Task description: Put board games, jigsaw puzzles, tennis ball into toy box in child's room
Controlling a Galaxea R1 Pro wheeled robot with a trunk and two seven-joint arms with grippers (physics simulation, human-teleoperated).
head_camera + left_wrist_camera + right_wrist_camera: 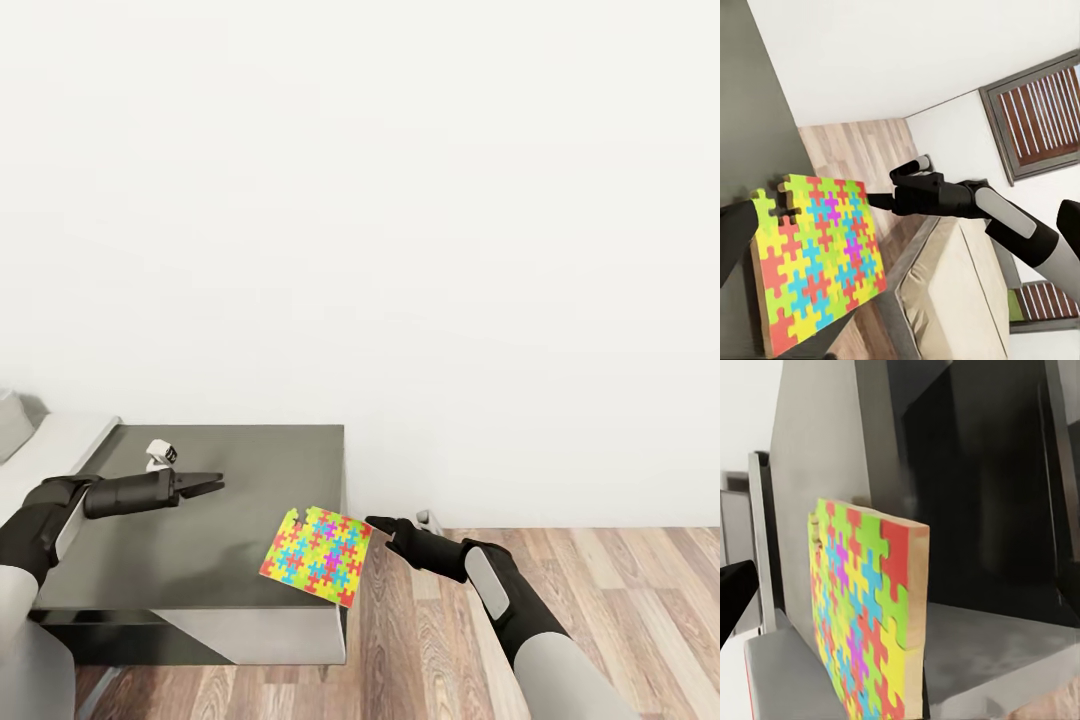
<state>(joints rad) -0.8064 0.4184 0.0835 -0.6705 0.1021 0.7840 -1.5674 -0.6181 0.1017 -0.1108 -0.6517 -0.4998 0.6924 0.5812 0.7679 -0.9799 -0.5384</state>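
where head view hides it, puzzle's [862, 615] wooden edge shows

Both arms forward, left fingers [205, 486] apart

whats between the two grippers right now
The jigsaw puzzle, at the dark unit's front right corner. In the head view the left gripper hangs over the unit's top and the right gripper reaches the puzzle's right edge.
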